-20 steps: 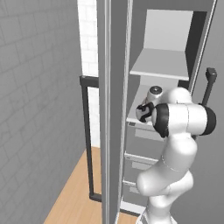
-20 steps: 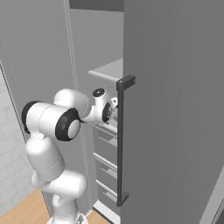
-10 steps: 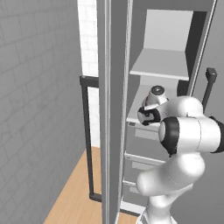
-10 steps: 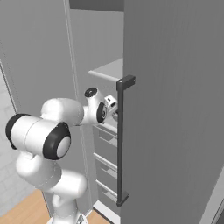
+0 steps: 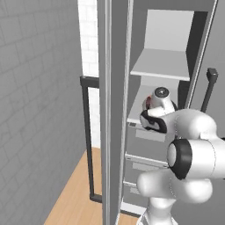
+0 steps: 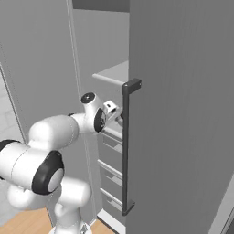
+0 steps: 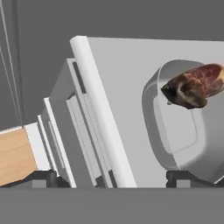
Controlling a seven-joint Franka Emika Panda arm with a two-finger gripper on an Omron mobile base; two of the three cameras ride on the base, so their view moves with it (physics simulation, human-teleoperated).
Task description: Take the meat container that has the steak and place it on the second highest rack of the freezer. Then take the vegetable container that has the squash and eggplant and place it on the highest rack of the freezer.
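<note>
The grey meat container (image 7: 175, 131) lies on the second highest rack (image 7: 118, 87) of the freezer (image 5: 145, 145), with the steak (image 7: 194, 85) in it. From the left base a red bit of steak (image 5: 148, 102) shows behind the hand. My gripper (image 7: 113, 177) hangs open just outside the shelf's front edge, with nothing between its fingertips (image 7: 43, 177). It also shows as the gripper (image 5: 149, 119) and the gripper (image 6: 116, 114) from the base. Above is the highest rack (image 5: 160, 66), bare. The vegetable container, squash and eggplant are out of view.
The open freezer door (image 6: 183, 114) with its dark bar handle (image 6: 127, 146) stands close on the right. Grey drawers (image 7: 74, 131) sit below the shelf. A grey upright panel (image 5: 112, 110) and another dark handle (image 5: 87, 136) stand at the left. Wood floor (image 5: 74, 193) lies below.
The arm's elbow has swung down and toward the cameras. The hand has drawn back slightly from the shelf. The jaws stay open and the meat container rests on the shelf.
</note>
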